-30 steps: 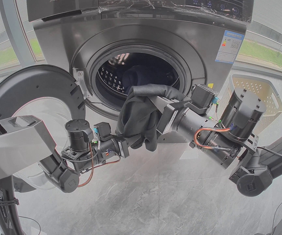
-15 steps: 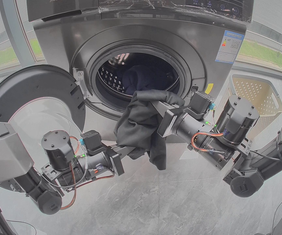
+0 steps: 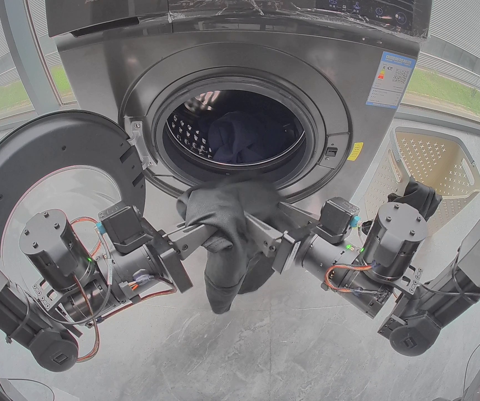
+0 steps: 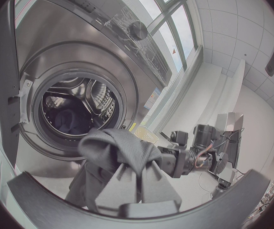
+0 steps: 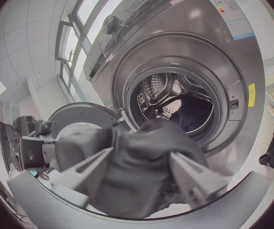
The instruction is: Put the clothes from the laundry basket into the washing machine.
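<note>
Grey garment [image 3: 226,218] hangs centre frame below washing machine [image 3: 229,51] opening. Left gripper [image 4: 139,172] clamped on it, right gripper [image 5: 141,153] fingers spread, cloth draped over. One dark garment [image 3: 245,135] in drum, one black garment [image 3: 418,196] on laundry basket [image 3: 446,157] rim, right.

We log the left gripper [image 4: 137,175] clamped on a dark garment [image 4: 118,148], with cloth pinched between its fingers and bunched above them. Behind it is the washer [image 4: 79,54], door [image 4: 2,89] open. Dark clothes [image 4: 67,121] lie in the drum [image 4: 102,96]. The right arm [image 4: 191,158] meets the garment's far side.
</note>
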Robot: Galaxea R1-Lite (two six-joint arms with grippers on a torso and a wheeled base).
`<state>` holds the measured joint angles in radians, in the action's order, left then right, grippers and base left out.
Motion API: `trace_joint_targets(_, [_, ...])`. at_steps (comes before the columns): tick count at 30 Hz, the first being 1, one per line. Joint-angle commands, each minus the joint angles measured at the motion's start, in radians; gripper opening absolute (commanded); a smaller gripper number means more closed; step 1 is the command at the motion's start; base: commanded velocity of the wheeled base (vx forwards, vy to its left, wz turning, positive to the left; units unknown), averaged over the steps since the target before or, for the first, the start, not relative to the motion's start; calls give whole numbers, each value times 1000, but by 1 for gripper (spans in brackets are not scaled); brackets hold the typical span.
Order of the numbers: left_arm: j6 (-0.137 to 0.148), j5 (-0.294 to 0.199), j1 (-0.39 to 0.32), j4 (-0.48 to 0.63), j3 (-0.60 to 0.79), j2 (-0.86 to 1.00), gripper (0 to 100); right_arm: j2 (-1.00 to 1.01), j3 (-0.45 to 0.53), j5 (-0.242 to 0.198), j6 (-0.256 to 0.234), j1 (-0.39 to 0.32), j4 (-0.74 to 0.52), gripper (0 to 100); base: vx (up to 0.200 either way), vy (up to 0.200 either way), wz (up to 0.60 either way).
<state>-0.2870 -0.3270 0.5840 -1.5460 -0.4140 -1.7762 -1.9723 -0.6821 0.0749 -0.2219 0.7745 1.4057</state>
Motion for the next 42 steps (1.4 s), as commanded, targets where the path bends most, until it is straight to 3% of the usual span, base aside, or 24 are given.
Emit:
trace_joint_targets(1, [-4,26,-18,1,-55,14,0,12,107,-1,22,-3,7,100,0,0,0])
trace_joint_targets(5, [-4,71,-26,1,-92,6,0,4,173,0,26,3,16,100,0,0,0])
trace_joint_targets(14, [-3,89,-26,1,-112,-2,0,-8,179,0,36,3,35,100,0,0,0])
trace_joint_targets(22, [0,187,-26,1,-177,-57,0,-45,165,-4,42,20,36,100,0,0,0])
trace_joint_targets(30, [0,224,-27,1,-213,-86,0,-102,90,-23,52,71,55,100,0,0,0])
trace_joint_targets(32, [-1,235,-27,1,-229,-98,0,-137,33,-32,55,86,55,100,0,0,0])
trace_joint_targets(42, [0,246,-27,0,-238,-100,0,-266,-154,-32,56,57,38,100,0,0,0])
